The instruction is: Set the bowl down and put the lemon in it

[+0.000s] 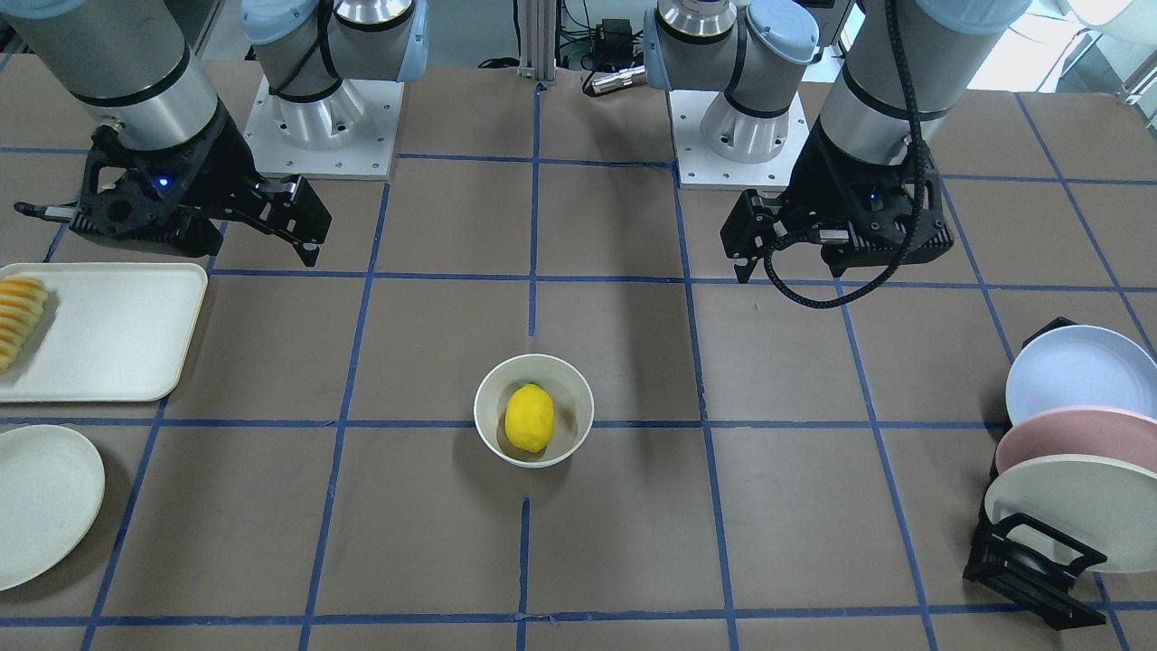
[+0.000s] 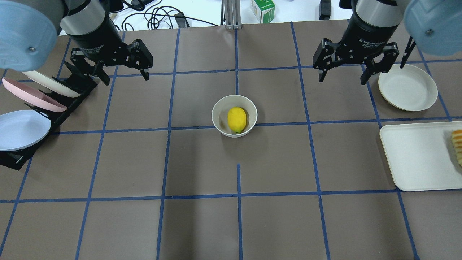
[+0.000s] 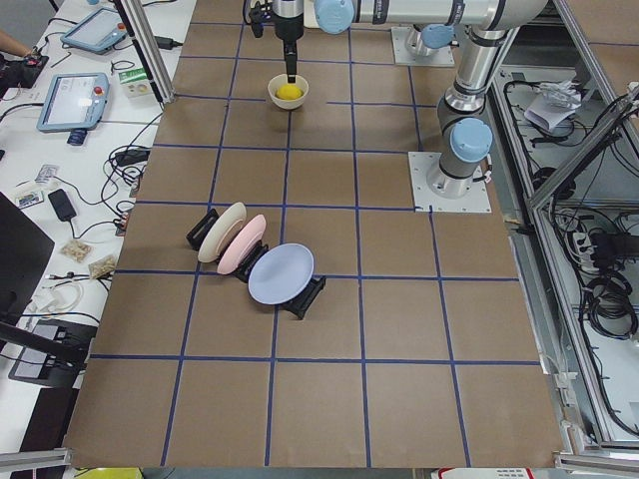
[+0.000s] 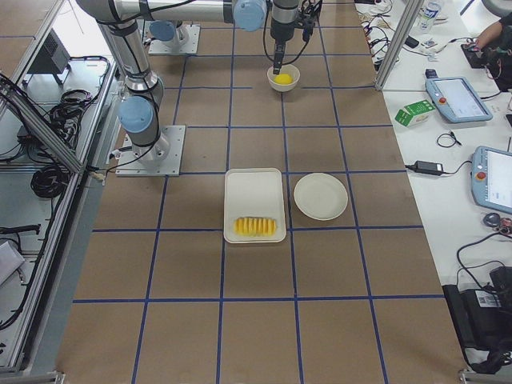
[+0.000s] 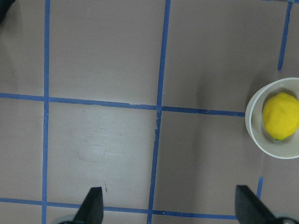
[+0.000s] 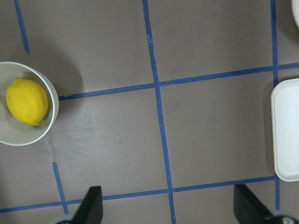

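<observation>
The off-white bowl [image 2: 217,121] stands upright near the table's middle, with the yellow lemon [image 2: 236,119] lying inside it. Both also show in the front view, the bowl [image 1: 489,411] and the lemon [image 1: 529,417]. My left gripper [image 2: 125,77] is open and empty, raised above the table well to the bowl's left. My right gripper [image 2: 341,78] is open and empty, raised well to the bowl's right. The left wrist view shows the lemon [image 5: 280,116] at its right edge. The right wrist view shows the lemon [image 6: 26,101] at its left edge.
A black rack [image 2: 68,90] with pastel plates stands at the left edge. A flat cream plate [image 2: 407,87] lies at the right, close to my right gripper. A white tray [image 2: 415,155] with ridged sliced food [image 2: 457,144] lies in front of it.
</observation>
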